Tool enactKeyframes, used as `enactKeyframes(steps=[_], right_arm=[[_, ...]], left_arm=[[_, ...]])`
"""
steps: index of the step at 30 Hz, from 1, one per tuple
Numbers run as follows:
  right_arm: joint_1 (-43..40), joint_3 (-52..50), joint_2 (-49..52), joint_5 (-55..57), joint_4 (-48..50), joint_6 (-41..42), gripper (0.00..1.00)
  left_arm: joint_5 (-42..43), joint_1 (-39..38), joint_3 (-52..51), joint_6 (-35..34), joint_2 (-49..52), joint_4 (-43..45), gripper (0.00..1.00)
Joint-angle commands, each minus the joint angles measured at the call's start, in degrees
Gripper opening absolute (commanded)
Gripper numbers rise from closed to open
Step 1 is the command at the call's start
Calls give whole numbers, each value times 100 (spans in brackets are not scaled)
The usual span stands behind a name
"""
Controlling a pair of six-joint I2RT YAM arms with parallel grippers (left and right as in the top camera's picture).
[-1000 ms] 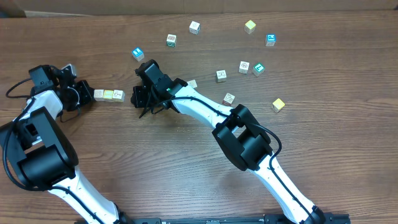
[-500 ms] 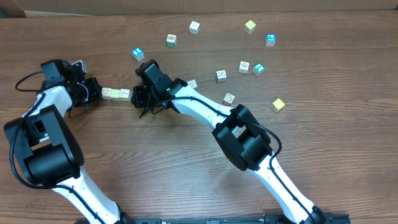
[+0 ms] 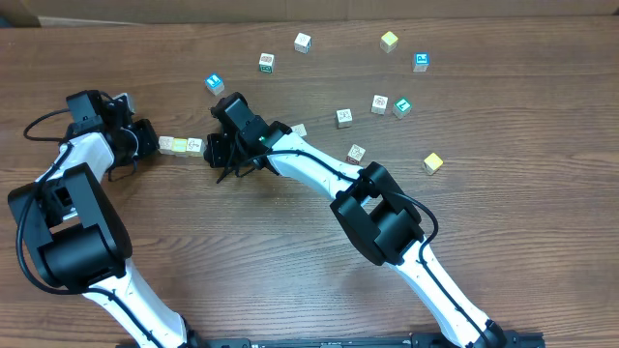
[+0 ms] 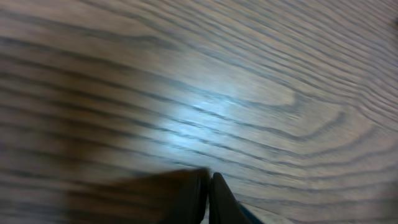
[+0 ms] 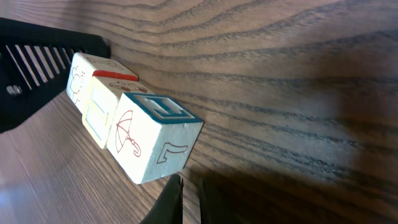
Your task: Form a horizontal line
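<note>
Overhead view: the horizontal line (image 3: 181, 146) lies left of centre on the table (image 3: 290, 261), a short row of touching cubes running left to right. Three cubes can be counted. The left gripper (image 3: 147, 141) sits just beside the row's left end and the right gripper (image 3: 215, 152) just beside its right end; contact cannot be confirmed at either end. A loose blue cube (image 3: 214, 83) lies apart, above the row's right end.

Left wrist view: blurred wood grain fills the frame. The left gripper (image 4: 209, 186) shows at the bottom edge, fingertips pressed together with nothing between them.

Right wrist view: the horizontal line (image 5: 118, 124) runs from upper left towards centre: white cube, yellow cube, then a white cube with a blue top and an umbrella print. A black ribbed part (image 5: 37, 62) stands behind its far end. The right gripper (image 5: 186, 196) is at the bottom edge, fingers nearly together and holding nothing.
</note>
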Motion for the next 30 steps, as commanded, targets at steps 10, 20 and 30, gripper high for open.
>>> enactKeyframes(steps=[10,20,30], right_arm=[[-404,-120,192,428,-601,-48,9],[-448,-120,192,446,-619,-50,9],[-448,-120,190,444,-693,-55,9]], left_arm=[[-1049,1054,-166,-1084,251,-293,7],[-1346,1558,-166,-1244,251,-535,6],[-1530,1709,-166,-1368,251,-820,66]])
